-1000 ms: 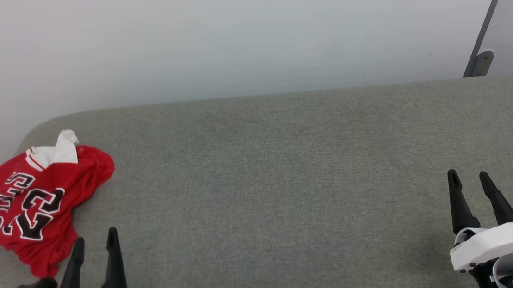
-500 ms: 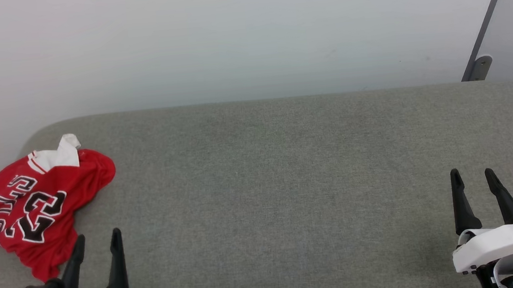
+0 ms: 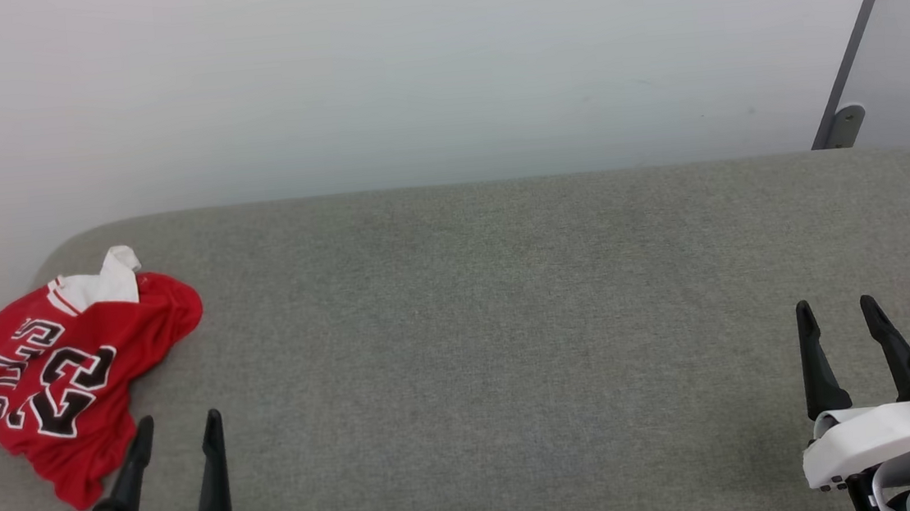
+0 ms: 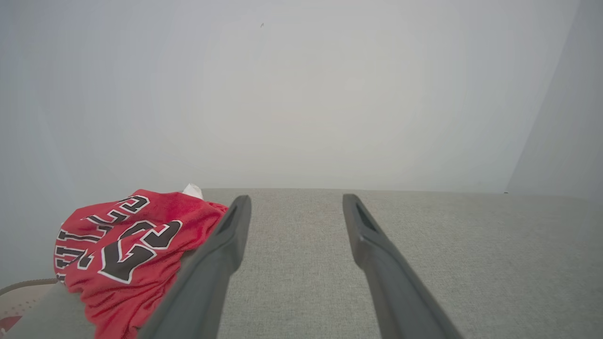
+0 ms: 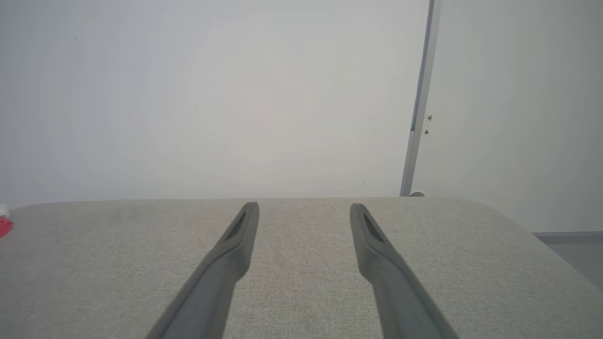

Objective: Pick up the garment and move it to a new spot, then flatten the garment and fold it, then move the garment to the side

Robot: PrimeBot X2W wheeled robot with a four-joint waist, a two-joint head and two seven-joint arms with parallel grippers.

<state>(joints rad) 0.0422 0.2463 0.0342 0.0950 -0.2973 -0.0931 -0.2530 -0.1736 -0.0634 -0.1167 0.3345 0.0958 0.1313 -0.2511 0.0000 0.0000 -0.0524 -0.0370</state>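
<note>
The garment [image 3: 70, 371], a red jersey with black white-edged "BULLS" and "23" and a white sleeve, lies crumpled at the far left end of the grey cushioned surface [image 3: 494, 326]. In the left wrist view the garment [image 4: 127, 249] sits just left of my left finger. My left gripper [image 3: 178, 428] is open at the lower left, close to the garment's near edge, holding nothing. At the lower right my right gripper [image 3: 836, 313] stands open and empty, far from the garment. A sliver of the red garment [image 5: 4, 226] shows at the left edge of the right wrist view.
A pale wall [image 3: 438, 67] rises behind the surface. A grey vertical strip [image 3: 856, 39] with a small bracket stands at the back right. The surface drops off at its rounded left end, by the garment.
The head camera has tilted, so the whole picture sits a little lower. Both grippers have stayed in about the same place. The garment has not moved.
</note>
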